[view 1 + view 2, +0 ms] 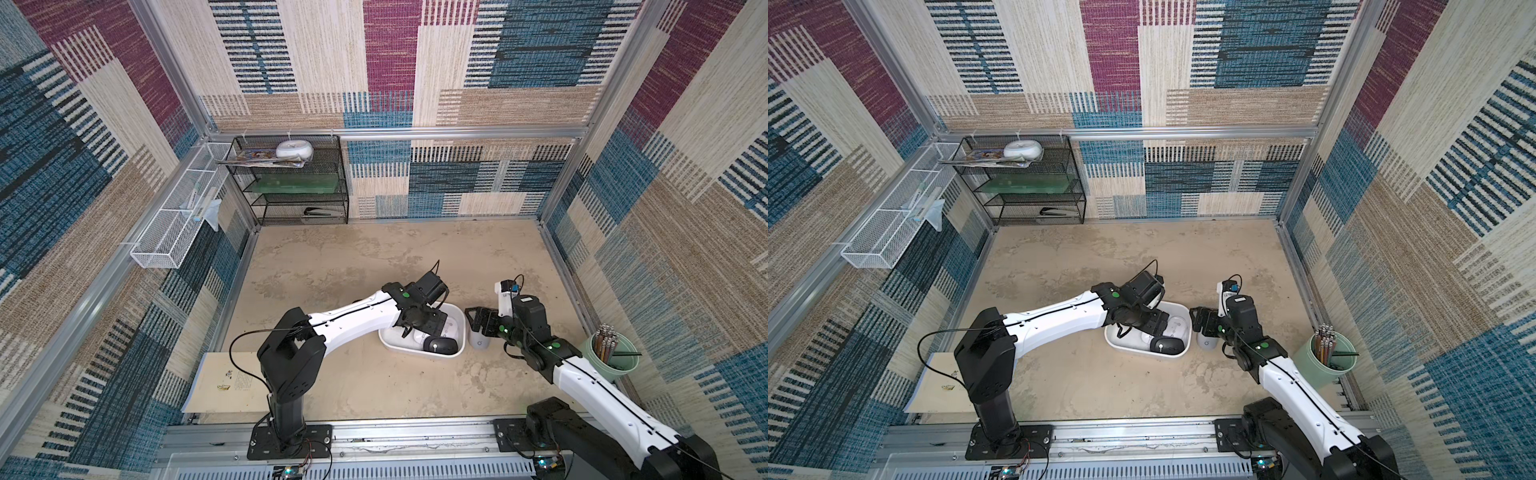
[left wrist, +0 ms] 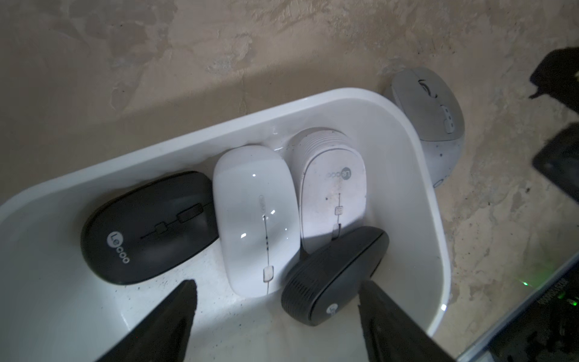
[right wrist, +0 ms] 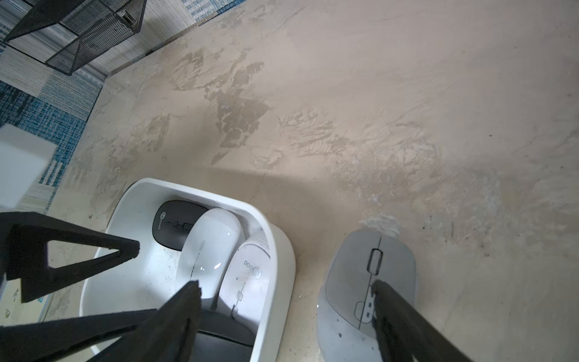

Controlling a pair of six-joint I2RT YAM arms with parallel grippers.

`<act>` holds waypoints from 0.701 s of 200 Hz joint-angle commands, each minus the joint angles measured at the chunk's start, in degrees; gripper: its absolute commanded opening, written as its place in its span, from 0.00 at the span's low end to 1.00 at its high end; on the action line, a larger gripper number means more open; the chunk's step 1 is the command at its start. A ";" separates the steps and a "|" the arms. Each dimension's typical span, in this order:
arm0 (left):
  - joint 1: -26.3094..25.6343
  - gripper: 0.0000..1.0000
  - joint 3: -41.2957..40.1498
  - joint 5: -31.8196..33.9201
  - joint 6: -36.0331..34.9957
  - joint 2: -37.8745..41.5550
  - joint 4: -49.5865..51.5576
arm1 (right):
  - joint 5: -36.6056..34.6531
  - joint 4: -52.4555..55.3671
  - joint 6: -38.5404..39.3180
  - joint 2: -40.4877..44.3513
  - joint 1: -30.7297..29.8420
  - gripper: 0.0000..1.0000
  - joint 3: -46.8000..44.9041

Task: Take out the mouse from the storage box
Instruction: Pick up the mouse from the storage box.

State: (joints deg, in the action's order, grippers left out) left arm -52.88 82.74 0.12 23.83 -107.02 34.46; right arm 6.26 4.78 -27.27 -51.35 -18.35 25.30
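Left gripper (image 2: pixel 277 283), left wrist view: fingers apart, empty, poised over the storage box (image 2: pixel 419 175). Ahead of its tips, inside the box: black mouse (image 2: pixel 147 228), glossy white mouse (image 2: pixel 253 219), matte white mouse (image 2: pixel 332 188); ribbed black mouse (image 2: pixel 332 275) tilted beside one finger. Right wrist view: right gripper (image 3: pixel 285 282) spread, empty, one finger above the box, the other above grey mouse (image 3: pixel 360 269), lying on the table (image 3: pixel 376 109) just beside the box wall. Both top views: grippers low, left over the box, right at its outer side.
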 commanded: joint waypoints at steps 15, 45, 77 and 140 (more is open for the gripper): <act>-1.25 0.85 3.54 3.50 -0.31 -4.25 4.56 | -0.28 2.24 -0.07 -1.02 -0.46 0.88 1.17; -1.35 0.85 5.27 5.89 0.76 -6.98 6.09 | -0.99 3.01 0.36 -0.81 -0.68 0.89 1.50; -1.34 0.84 6.11 6.44 1.39 -8.60 6.55 | -0.96 2.48 0.42 -0.44 -0.81 0.89 0.90; -1.34 0.76 9.33 8.86 1.82 -12.03 8.59 | -0.59 -0.52 0.63 -0.41 -0.81 0.89 -1.77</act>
State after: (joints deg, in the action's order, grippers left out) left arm -54.17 91.00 7.51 25.28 -118.10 41.58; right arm 5.82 6.57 -27.16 -51.99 -19.07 24.32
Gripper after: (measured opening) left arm 0.769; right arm 0.891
